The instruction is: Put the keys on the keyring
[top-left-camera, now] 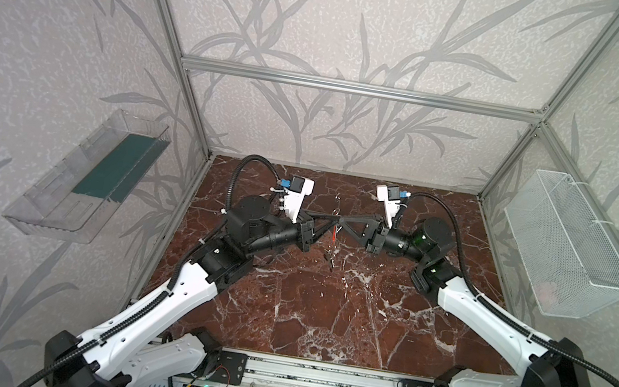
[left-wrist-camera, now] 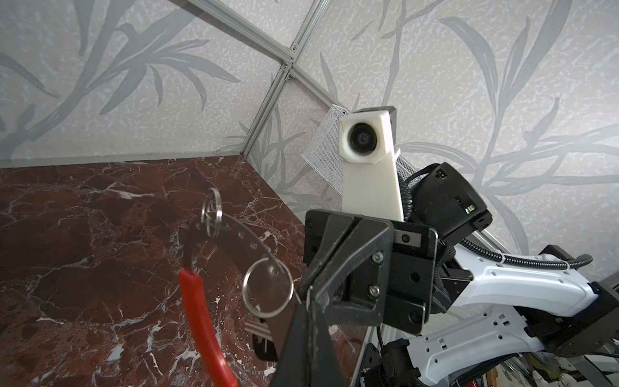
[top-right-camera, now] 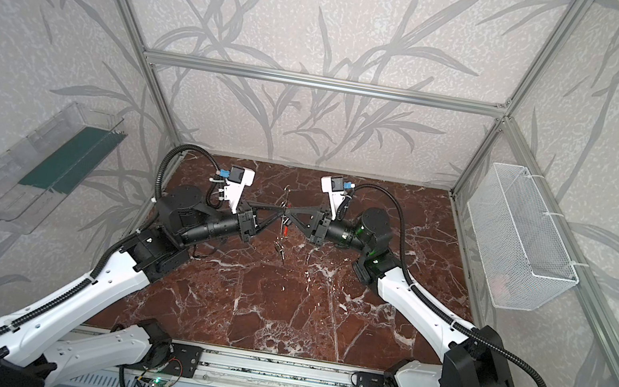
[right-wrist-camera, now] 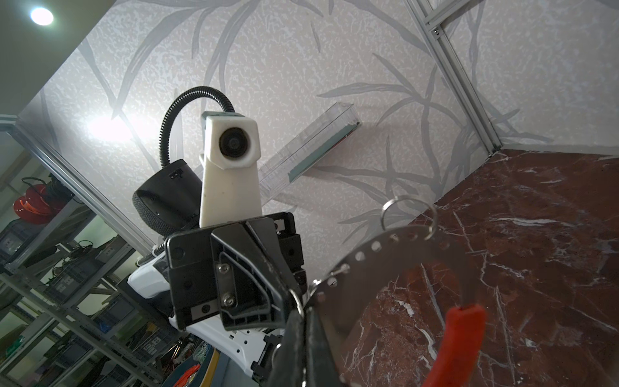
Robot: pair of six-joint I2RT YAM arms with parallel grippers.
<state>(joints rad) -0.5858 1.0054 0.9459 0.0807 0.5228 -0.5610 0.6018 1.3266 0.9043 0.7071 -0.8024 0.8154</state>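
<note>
Left gripper [left-wrist-camera: 306, 313] first: its fingers [left-wrist-camera: 301, 351] were clamped tight on the flat band of the keyring [left-wrist-camera: 239, 239]. That kept the ring up on edge in the air between the two arms, with the red stretch [top-left-camera: 335, 233] showing just beside the fingertips in both top views. The right gripper [right-wrist-camera: 302, 313] was squeezed closed too, tip to tip with the left one, right where the band met a small split ring [left-wrist-camera: 244, 286]. Honestly, I couldn't tell if it had the band or that little ring. One key [left-wrist-camera: 259, 335] with a black tag sat just beside the split ring. The marble table [top-left-camera: 321, 318] was underneath it all.
</note>
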